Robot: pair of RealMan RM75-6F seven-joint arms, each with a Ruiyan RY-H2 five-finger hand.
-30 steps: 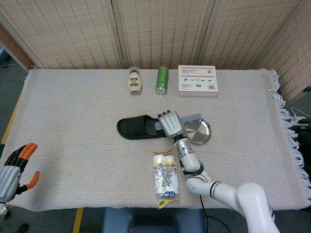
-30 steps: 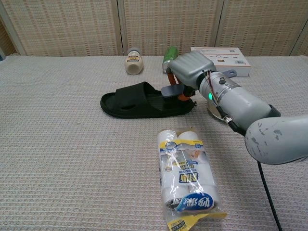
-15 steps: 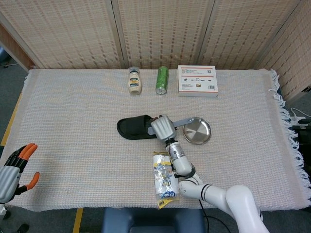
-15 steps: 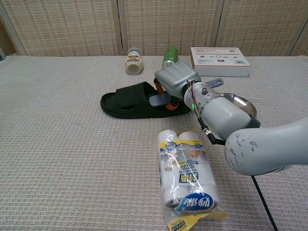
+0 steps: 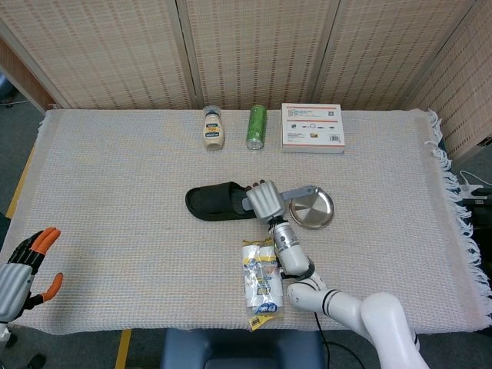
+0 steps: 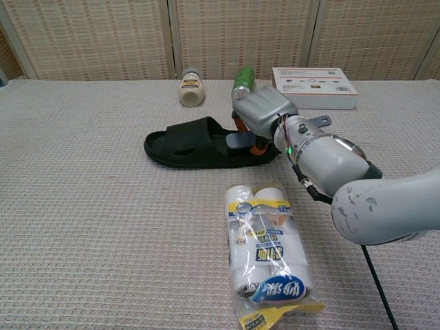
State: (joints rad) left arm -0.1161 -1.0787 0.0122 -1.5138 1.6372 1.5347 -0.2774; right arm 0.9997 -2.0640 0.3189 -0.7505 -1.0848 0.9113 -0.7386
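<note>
Right hand at the heel of the black slipper, mid-desk.

The right hand [image 6: 265, 113] lay over the heel end of the black slipper [image 6: 199, 143], fingers [image 6: 242, 141] curled round a grey tool; a firm grip could not be confirmed. The slipper rested flat on the desk [image 5: 115, 177], not lifted, beside the steel pan [image 5: 310, 207]. The left hand [image 5: 21, 269] hung spread and empty at the desk's near corner.
</note>
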